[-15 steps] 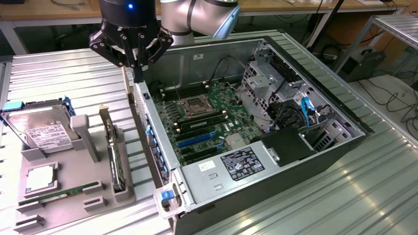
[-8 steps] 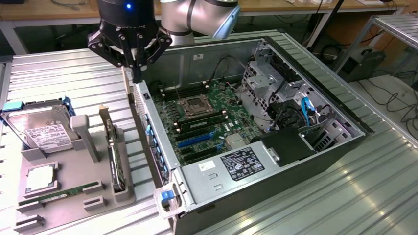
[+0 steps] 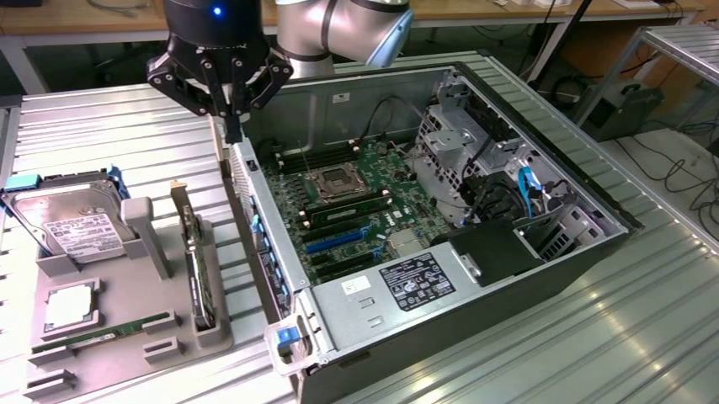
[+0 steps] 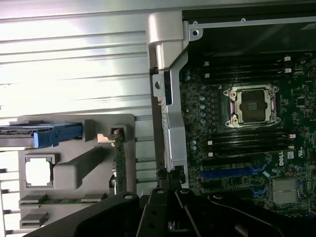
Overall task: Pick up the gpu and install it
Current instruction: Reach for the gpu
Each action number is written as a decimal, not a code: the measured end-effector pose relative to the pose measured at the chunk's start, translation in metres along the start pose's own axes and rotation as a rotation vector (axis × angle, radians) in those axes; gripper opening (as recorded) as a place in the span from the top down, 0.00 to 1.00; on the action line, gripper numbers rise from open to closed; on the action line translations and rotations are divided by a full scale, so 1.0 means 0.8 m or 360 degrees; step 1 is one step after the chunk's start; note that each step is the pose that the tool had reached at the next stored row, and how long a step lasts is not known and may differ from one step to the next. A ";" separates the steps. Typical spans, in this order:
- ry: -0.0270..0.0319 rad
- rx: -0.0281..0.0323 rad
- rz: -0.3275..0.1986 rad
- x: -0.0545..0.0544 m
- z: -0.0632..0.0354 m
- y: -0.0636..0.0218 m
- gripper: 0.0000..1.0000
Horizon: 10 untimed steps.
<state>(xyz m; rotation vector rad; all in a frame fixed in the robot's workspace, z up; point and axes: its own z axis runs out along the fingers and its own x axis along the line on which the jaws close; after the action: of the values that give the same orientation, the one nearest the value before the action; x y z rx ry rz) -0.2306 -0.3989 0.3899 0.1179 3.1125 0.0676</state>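
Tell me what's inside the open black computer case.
Green motherboard with an empty silver CPU socket, blue expansion slots, a grey metal drive cage and a labelled silver power supply. The power supply covers part of the board; what lies beneath is hidden.

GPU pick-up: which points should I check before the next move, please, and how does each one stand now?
1. GPU stands on edge in the grey holder: ok.
2. Tool carries nothing: ok.
3. Tool is open for a grasp: not ok, it is shut.
4. Tool is above the GPU: not ok, it hangs over the case wall.
5. Blue slot looks free: ok.
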 end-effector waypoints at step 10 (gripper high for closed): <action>-0.00001 -0.00001 0.0000 0.005 0.000 0.000 0.89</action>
<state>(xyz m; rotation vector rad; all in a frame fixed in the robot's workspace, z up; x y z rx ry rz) -0.2348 -0.3989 0.3899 0.1178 3.1125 0.0677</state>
